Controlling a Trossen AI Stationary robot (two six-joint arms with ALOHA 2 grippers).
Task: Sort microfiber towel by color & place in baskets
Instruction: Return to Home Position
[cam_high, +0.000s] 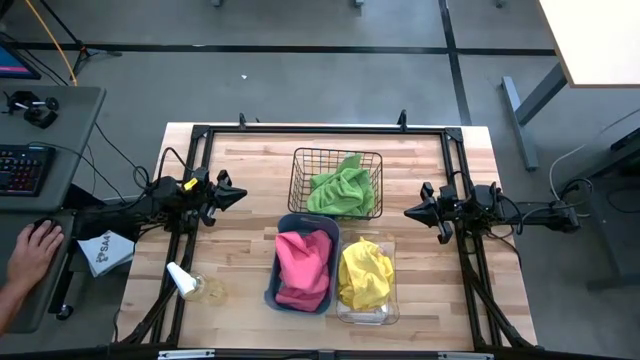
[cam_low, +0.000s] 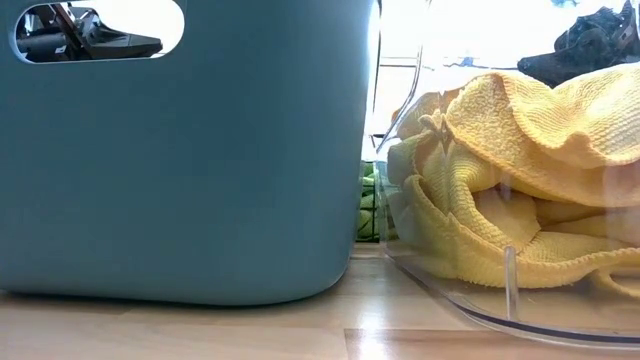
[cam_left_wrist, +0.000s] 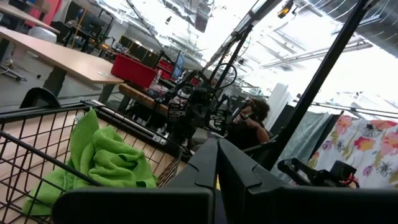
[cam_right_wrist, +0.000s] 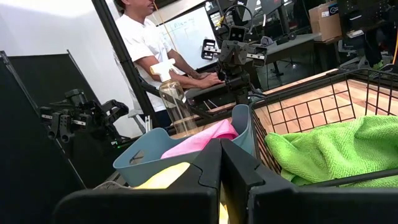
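Left gripper (cam_high: 238, 197) clenched, empty | right gripper (cam_high: 408, 211) likewise | green towel (cam_high: 342, 188) in wire basket (cam_high: 320, 152) sits between them, touching neither

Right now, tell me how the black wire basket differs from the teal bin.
The black wire basket is open mesh; the teal bin has solid plastic walls. The black wire basket holds a green towel; the teal bin holds a pink towel. The teal bin stands beside the clear bin; the black wire basket has none at its side. Both are rectangular and open-topped.
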